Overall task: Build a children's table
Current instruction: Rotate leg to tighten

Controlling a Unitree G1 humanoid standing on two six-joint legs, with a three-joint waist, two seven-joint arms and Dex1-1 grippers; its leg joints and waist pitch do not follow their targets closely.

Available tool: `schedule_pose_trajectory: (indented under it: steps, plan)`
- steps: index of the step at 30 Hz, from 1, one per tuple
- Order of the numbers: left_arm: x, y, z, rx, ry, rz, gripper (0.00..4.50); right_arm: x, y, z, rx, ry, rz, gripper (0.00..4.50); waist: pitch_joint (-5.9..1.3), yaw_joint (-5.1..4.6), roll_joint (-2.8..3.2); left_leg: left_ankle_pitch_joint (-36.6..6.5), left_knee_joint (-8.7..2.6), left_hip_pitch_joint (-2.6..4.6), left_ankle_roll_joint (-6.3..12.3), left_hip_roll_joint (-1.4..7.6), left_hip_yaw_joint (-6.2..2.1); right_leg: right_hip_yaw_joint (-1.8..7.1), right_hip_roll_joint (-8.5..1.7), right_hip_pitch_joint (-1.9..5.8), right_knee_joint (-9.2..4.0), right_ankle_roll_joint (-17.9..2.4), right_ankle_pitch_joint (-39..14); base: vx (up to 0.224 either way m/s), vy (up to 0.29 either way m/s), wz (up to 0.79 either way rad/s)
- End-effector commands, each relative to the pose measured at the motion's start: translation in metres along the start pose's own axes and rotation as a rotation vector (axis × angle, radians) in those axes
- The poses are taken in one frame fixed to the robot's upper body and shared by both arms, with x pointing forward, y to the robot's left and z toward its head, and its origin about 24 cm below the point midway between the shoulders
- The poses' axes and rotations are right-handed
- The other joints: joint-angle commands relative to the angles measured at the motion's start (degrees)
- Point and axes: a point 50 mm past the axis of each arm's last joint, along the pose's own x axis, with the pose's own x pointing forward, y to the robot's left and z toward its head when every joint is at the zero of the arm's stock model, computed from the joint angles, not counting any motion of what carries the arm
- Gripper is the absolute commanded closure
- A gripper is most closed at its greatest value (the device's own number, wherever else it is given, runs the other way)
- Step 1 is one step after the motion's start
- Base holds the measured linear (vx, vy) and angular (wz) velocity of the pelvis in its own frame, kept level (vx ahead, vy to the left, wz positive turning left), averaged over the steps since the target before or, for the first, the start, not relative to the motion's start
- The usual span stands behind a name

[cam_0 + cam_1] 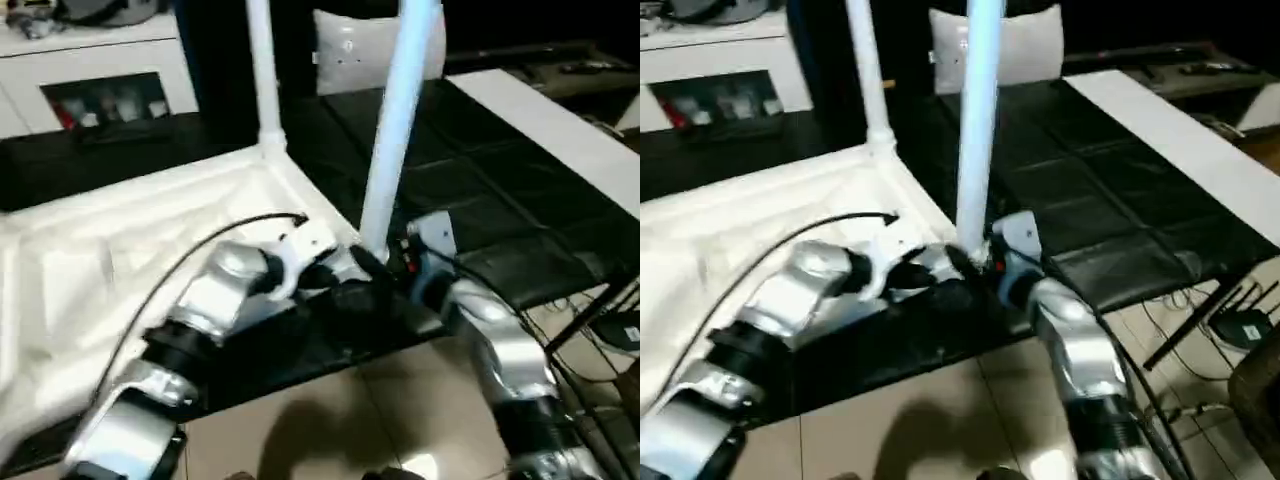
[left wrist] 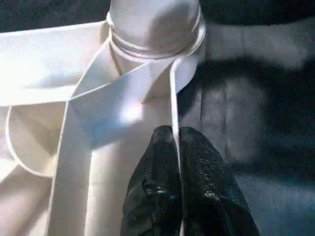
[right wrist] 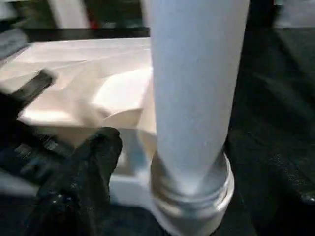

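At the near corner of the upturned tabletop [image 1: 120,260], a leg [image 1: 395,130] stands upright in its socket. Right pincer [image 3: 142,162] is beside the leg base, jaws wide, gripping nothing. Left pincer [image 2: 176,147] is clamped on a tabletop rib.

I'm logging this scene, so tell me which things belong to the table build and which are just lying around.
Part of the job:
- tabletop, lying underside up
- near leg, standing in a corner socket
- far leg, standing in another socket
- left hand, pinching a tabletop rib
- right hand, beside the near leg

Lying about:
- white cabinet
- cushion-like panel
- black mat
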Motion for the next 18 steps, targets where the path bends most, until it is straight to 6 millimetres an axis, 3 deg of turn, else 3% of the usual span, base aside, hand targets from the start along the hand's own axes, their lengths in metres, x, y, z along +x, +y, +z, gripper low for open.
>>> schedule_pose_trajectory:
  steps: [1,7,10,14,18]
  plan:
    - [-0.002,-0.004,0.007,0.129,-0.013,-0.119,4.50,-0.009,0.002,0.009,-0.040,-0.024,0.118,0.37,-4.01,0.07,-0.36,-8.9,-4.82,0.32,5.50,2.48,0.24,3.27,-3.51,4.36,-4.71,-11.6,-13.2,0.000,0.000,0.00]
    - [-0.015,-0.011,-0.002,0.276,0.026,-0.354,4.50,-0.028,-0.002,0.013,-0.093,0.022,0.333,0.37,-3.60,0.68,-0.55,-13.5,-5.34,1.07,3.69,2.85,0.39,3.71,-3.62,3.78,-5.12,-10.8,-19.1,0.000,0.000,0.00]
    - [-0.020,-0.013,-0.005,0.325,0.070,-0.442,4.50,-0.032,-0.005,0.015,-0.121,0.052,0.427,0.37,-3.63,1.43,-0.54,-14.4,-5.45,1.46,3.01,3.02,0.62,3.83,-3.68,3.56,-5.20,-10.7,-20.6,0.000,0.000,0.00]
    - [-0.023,-0.015,-0.006,0.385,0.102,-0.525,4.50,-0.036,-0.006,0.015,-0.151,0.103,0.555,0.37,-3.70,1.76,-0.69,-13.9,-5.49,1.70,2.68,3.15,1.12,4.20,-3.54,3.40,-4.76,-11.7,-18.6,0.000,0.000,0.00]
    - [-0.025,-0.015,-0.004,0.413,0.105,-0.577,4.50,-0.038,-0.002,0.013,-0.152,0.163,0.677,0.87,-3.92,1.94,-0.80,-11.3,-5.34,1.41,3.71,3.14,1.32,4.30,-3.62,3.71,-4.33,-12.8,-14.6,0.000,0.000,0.00]
